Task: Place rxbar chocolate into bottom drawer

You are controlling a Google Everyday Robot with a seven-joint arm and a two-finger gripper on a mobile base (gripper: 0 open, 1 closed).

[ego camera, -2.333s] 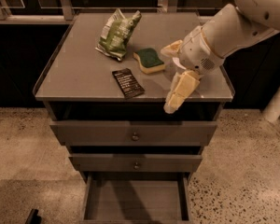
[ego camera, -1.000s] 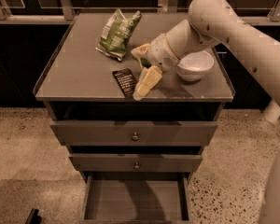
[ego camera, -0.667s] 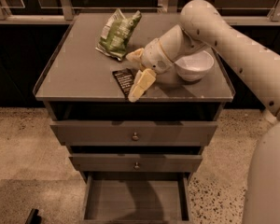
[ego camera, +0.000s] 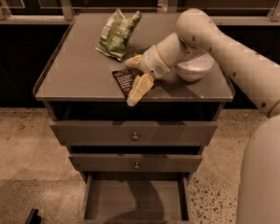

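On the grey worktop [ego camera: 74,73], my gripper [ego camera: 136,76] hangs over the rxbar chocolate [ego camera: 122,80], jaws spread wide; the bottom drawer [ego camera: 130,200] stands open below.

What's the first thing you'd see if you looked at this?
The big white robot arm stretches across the grey cabinet top, its gripper open right by the little black rxbar chocolate near the front edge. Next come the green snack bag at the back and the bottom drawer, pulled open below.
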